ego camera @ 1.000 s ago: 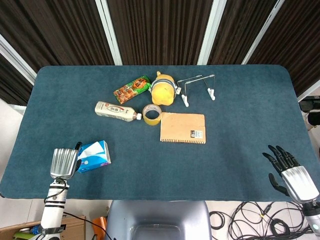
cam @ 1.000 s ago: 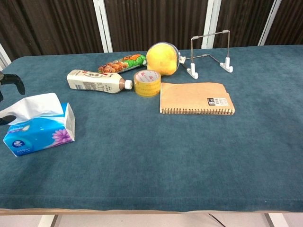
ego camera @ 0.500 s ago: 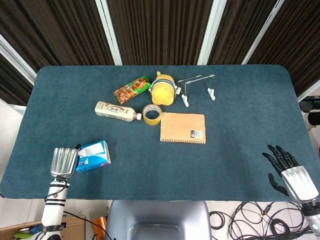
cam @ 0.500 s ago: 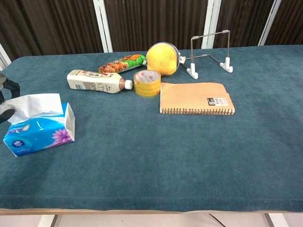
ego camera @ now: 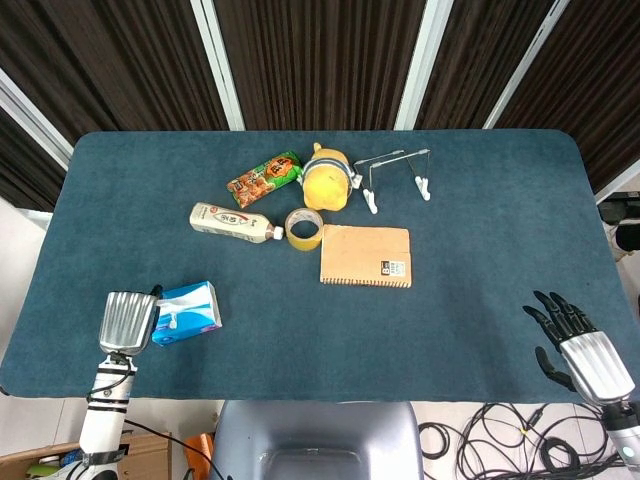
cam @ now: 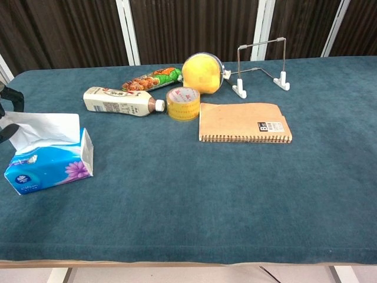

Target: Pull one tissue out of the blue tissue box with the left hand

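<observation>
The blue tissue box (cam: 50, 166) lies near the table's front left corner, also seen from above as the tissue box (ego camera: 188, 310). A white tissue (cam: 48, 126) stands up out of its top, stretched flat toward the left. My left hand (ego camera: 127, 322) sits right against the box's left side; in the chest view only the dark fingers (cam: 8, 131) of that hand show at the frame's left edge, pinching the tissue's left end. My right hand (ego camera: 583, 347) hangs off the table's front right corner with fingers spread, holding nothing.
Mid-table lie a milk bottle (ego camera: 233, 221), a tape roll (ego camera: 304, 230), a brown spiral notebook (ego camera: 365, 256), a snack packet (ego camera: 264, 178), a yellow plush toy (ego camera: 327, 183) and a wire stand (ego camera: 398, 172). The table's front edge (cam: 188, 259) runs close to the box.
The tissue has been drawn higher out of the box and now stands taller and flatter. The left hand's fingers shifted slightly at the tissue's left end. The right hand stayed put.
</observation>
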